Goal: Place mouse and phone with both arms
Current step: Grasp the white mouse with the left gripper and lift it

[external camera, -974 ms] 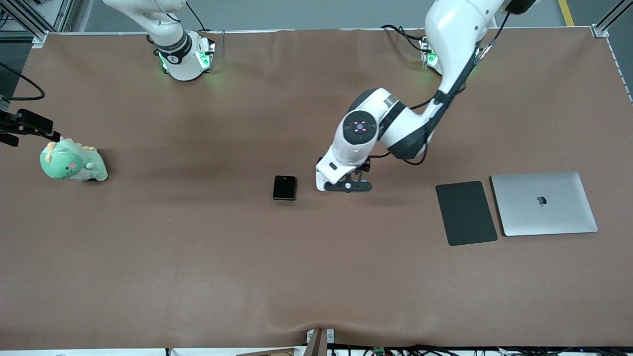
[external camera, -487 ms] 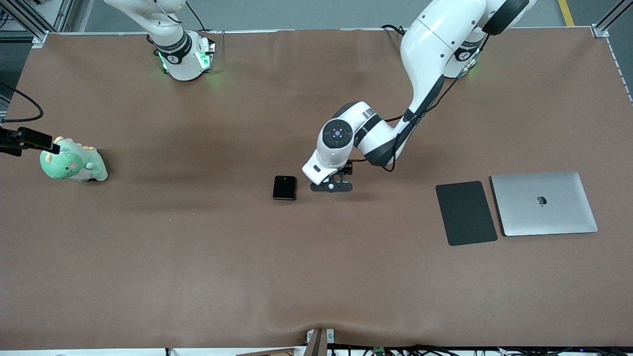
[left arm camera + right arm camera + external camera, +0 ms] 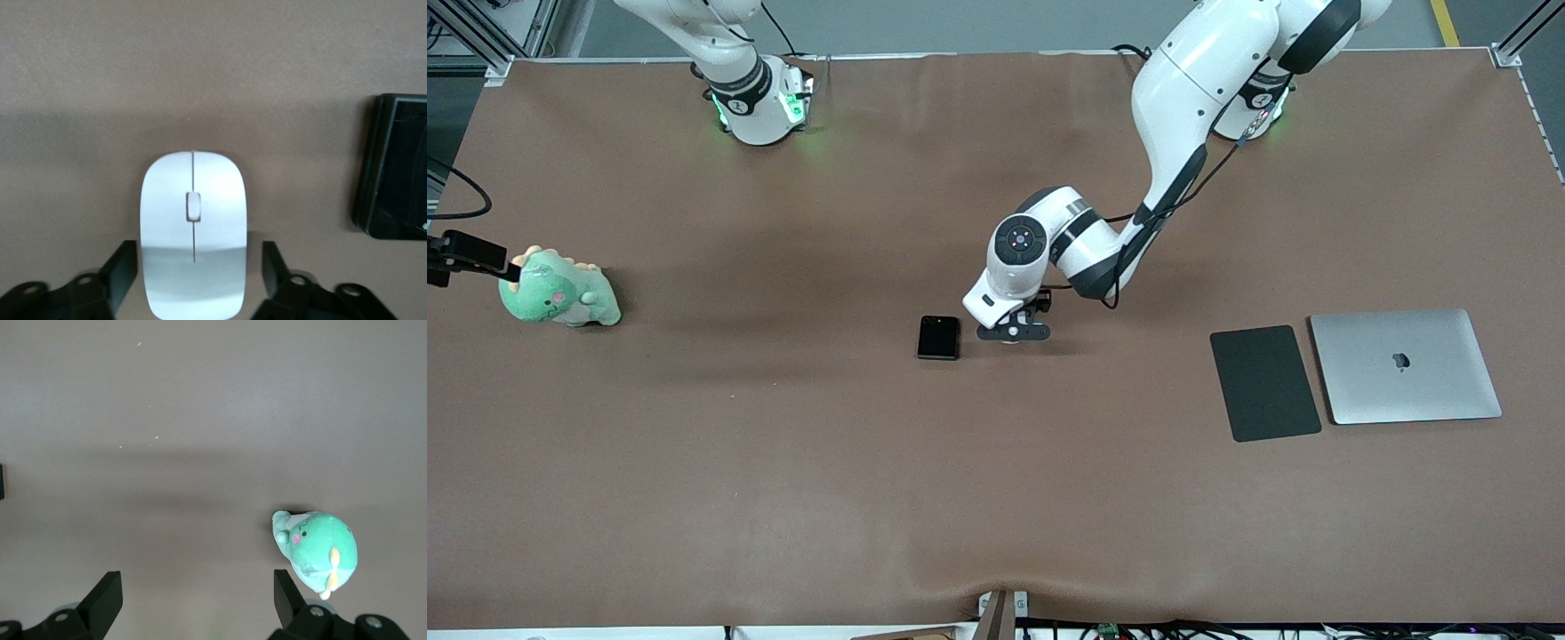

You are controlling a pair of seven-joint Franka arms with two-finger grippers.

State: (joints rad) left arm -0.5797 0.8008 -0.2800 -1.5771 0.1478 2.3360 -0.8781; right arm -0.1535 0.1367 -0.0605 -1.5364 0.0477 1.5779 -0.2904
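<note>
The white mouse lies on the brown table between the fingers of my left gripper. The black fingers stand on either side of it, with a thin gap at each side. In the front view the left gripper is down at the table and hides the mouse. The small black phone lies flat just beside it toward the right arm's end, and its edge shows as the phone in the left wrist view. My right gripper hangs open and empty over bare table beside a green plush toy.
A dark grey flat pad and a closed silver laptop lie side by side toward the left arm's end. The green plush dinosaur sits at the right arm's end, where the right gripper shows at the view's edge.
The left arm has swung toward the phone and come lower over the mouse. The right gripper has drifted slightly at the plush toy.
</note>
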